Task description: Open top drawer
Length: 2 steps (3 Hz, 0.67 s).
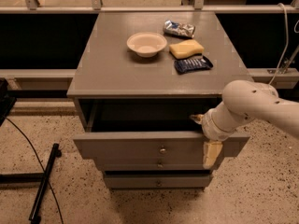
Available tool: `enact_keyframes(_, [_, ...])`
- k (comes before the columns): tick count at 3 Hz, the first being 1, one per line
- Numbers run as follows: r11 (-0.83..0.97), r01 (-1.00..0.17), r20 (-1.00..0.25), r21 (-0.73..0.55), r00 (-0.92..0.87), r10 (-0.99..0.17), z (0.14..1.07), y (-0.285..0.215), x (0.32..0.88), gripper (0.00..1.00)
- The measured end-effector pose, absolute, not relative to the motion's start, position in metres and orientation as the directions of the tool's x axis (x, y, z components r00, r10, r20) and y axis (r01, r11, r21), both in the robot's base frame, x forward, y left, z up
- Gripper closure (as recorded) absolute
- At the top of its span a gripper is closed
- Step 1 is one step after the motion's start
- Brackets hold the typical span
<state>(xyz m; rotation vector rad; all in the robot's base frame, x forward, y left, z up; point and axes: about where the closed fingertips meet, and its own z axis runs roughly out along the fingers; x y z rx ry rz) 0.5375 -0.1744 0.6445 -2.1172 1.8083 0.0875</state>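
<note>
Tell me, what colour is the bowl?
The bowl is cream, camera view; gripper at the top drawer.

White arm (254,101), cream pincer (202,141) at drawer (131,146)

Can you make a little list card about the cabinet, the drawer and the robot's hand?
Top drawer: pulled partly out, dark inside
Knob: middle of the drawer front
Gripper: at the drawer front's right end, by its top edge
On the cabinet top: bowl, yellow sponge, silver packet, dark blue packet
Lower drawers: shut
</note>
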Motion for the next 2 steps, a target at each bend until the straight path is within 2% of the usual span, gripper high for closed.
enact_keyframes(2, [-0.139, -0.982, -0.297, -0.128, 0.171, -0.939, 0.631, -0.171, 0.514, 0.18])
